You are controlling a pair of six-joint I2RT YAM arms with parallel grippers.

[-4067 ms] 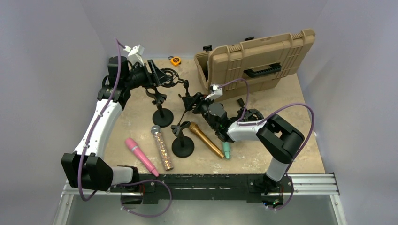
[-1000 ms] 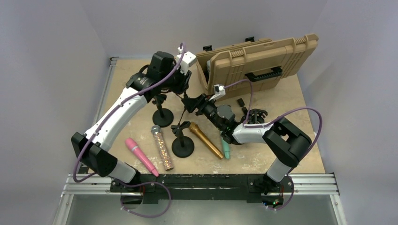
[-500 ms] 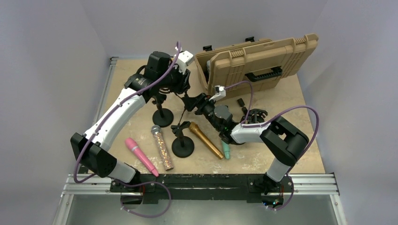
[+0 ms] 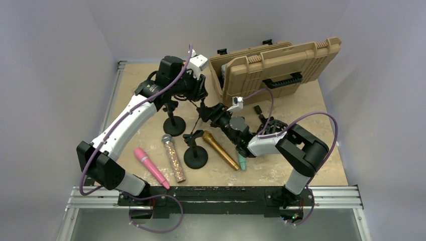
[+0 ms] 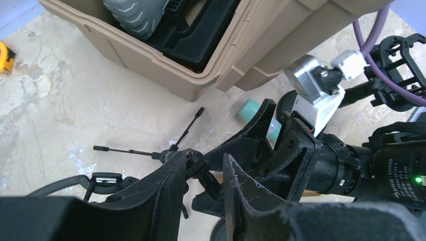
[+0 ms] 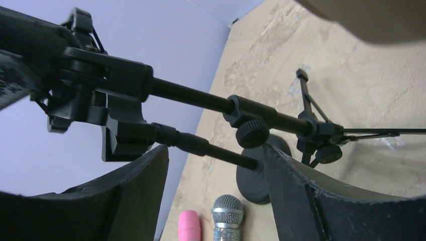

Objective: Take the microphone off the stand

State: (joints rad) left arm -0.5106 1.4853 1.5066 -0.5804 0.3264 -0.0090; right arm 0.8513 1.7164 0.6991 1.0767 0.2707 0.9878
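**Two grippers meet on one black stand, and no seated microphone can be made out**

The left gripper [image 5: 203, 168] has its jaws drawn narrow. A black knuckle of the slim black stand [image 5: 173, 152] appears pinched between them, with its thin legs splayed on the table [image 5: 75, 100]. I read that as a steadying hold: one arm fixes the stand so the other has something to pull against. The right gripper [image 6: 215, 150] faces it with jaws wide. The stand's rod and a thumb-knob cross the gap, and neither finger touches them. It looks lined up to close and is not yet gripping anything.

I cannot pick out the microphone itself. Everything where the two grippers meet is black on black. If one sits in a clip, it is in that knot just in front of the tan case [image 4: 281, 60].

Further out, the far round-base stand [image 4: 174, 126] and the near round-base stand [image 4: 196, 157] stand upright on the table. Four microphones lie loose around them:
- pink microphone [image 4: 150, 168]
- glitter microphone [image 4: 174, 159]
- gold microphone [image 4: 221, 150], just beside the near base
- teal microphone [image 4: 242, 161], close under the right arm

They lie flat and free of any clip, so I judge them to be outside this job. The spot is crowded, and the splayed legs could snag on a finger or cable when the pull comes.
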